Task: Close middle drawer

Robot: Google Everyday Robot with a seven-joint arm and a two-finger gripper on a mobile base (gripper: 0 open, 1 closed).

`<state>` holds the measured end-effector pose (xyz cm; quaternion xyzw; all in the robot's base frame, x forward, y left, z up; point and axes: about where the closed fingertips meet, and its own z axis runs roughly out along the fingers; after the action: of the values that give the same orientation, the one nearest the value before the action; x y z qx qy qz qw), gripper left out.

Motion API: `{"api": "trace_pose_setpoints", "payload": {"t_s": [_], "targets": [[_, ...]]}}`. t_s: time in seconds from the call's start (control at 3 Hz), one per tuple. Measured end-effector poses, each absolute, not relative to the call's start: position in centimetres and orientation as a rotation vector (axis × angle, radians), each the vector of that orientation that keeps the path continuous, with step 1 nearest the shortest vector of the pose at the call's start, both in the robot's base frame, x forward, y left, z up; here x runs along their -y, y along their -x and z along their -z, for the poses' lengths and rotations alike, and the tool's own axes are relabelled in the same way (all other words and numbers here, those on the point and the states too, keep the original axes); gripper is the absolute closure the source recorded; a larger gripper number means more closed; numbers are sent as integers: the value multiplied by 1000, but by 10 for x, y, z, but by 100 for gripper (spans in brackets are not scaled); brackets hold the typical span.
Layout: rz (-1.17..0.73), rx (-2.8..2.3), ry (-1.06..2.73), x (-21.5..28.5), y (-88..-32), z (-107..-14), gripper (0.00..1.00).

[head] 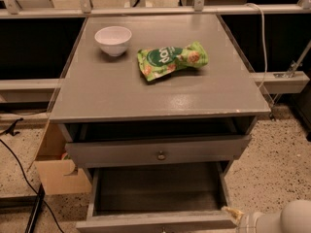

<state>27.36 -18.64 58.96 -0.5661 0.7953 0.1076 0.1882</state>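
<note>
**Middle drawer pulled far out, gripper at its front right corner**

Grey-painted wooden cabinet (pixel 160 93), seen from above and in front. Small round white bowl (pixel 112 39) stands upright near the back left corner of the tabletop. Crumpled green plastic snack bag (pixel 171 59) lies flat to the right of the bowl, near the middle of the back half, not touching the bowl.

Under the front edge of the tabletop, the grey top drawer (pixel 121 153) with a small round knob sits slightly out, with a dark gap above it. Below it, the wide, shallow grey wooden middle drawer (pixel 155 191) is pulled far out toward the camera. Its inside shows nothing in it, and its front panel is cut off by the bottom of the view.

Pale-tipped gripper (pixel 232 213) is low on the right, just beside the middle drawer's front right corner; contact unclear. Cannot tell whether it is wide or narrow. White rounded arm (pixel 286 220) extends right from it.

Brown cardboard box (pixel 56 171) and thin black cable (pixel 19 171) are on the speckled floor (pixel 277 154) left of the cabinet.
</note>
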Motion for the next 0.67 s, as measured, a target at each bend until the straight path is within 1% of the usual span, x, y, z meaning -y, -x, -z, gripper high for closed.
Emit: {"api": "trace_pose_setpoints", "payload": {"t_s": [0.33, 0.67], "targets": [[-303, -2237, 1593, 186, -274, -590, 43], [-301, -2232, 1591, 187, -274, -587, 72]]}}
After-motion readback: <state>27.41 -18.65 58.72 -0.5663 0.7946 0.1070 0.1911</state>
